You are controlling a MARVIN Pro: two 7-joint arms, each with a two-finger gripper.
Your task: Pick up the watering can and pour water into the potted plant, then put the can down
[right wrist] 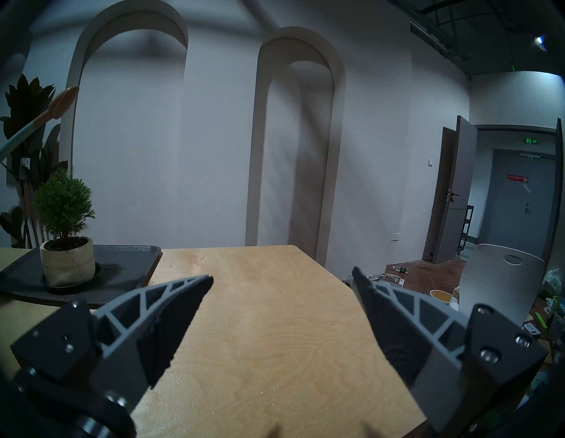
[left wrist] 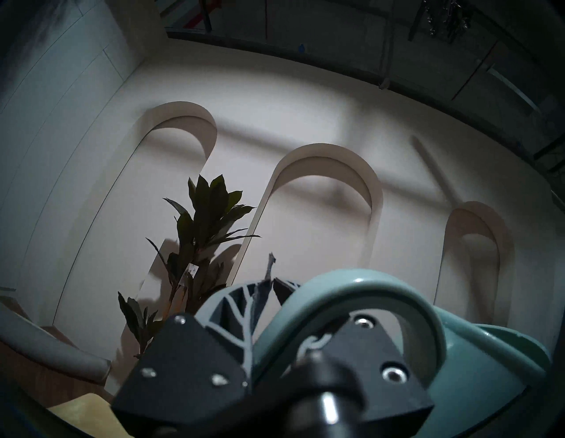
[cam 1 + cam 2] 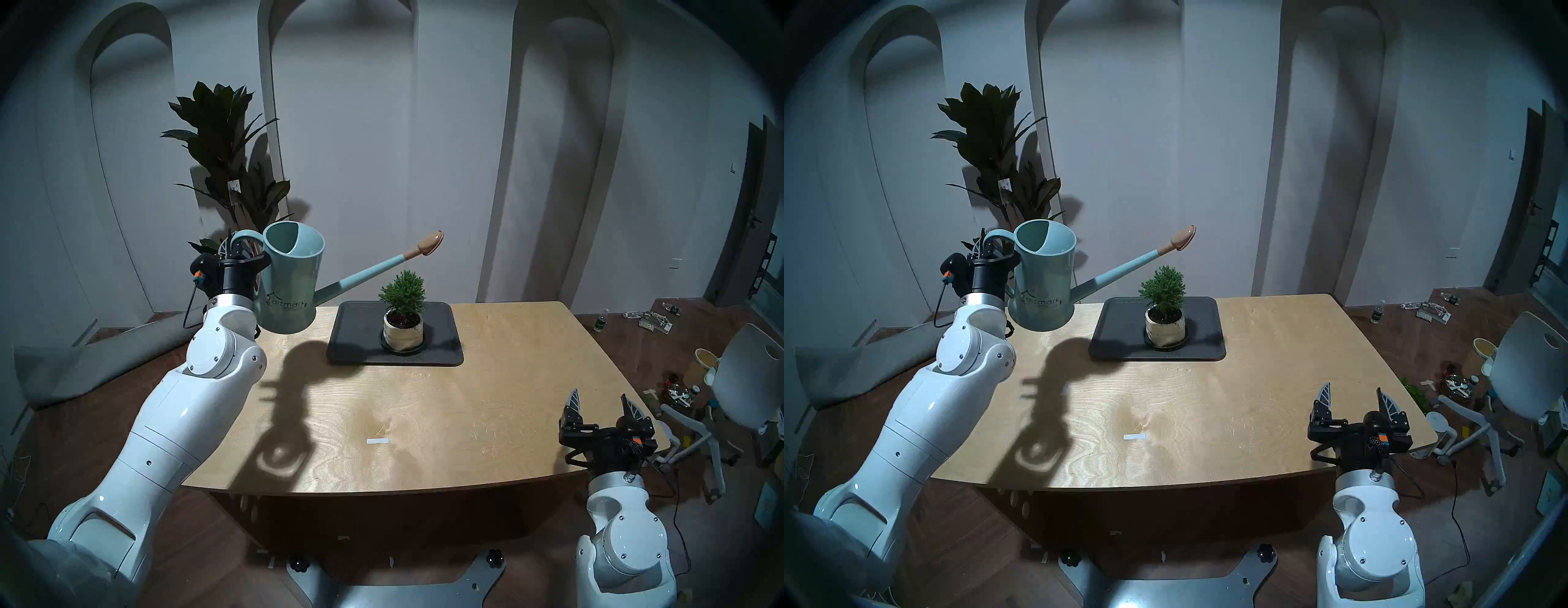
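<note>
The pale teal watering can [image 3: 290, 284] hangs in the air above the table's far left corner, nearly upright. My left gripper [image 3: 237, 250] is shut on its loop handle [image 2: 351, 293]. Its long spout rises to the right and its tan rose [image 3: 430, 243] sits above and slightly right of the potted plant [image 3: 402, 312]. That small green shrub in a cream pot stands on a black saucer on a dark tray [image 3: 352, 339]. My right gripper [image 3: 600, 405] is open over the table's near right corner, holding nothing.
A tall dark broad-leaved floor plant [image 3: 229, 170] stands behind the can by the wall. A white strip of tape [image 3: 377, 441] lies on the wooden table [image 3: 509, 382]. A white chair [image 3: 746, 382] and floor clutter are at the right.
</note>
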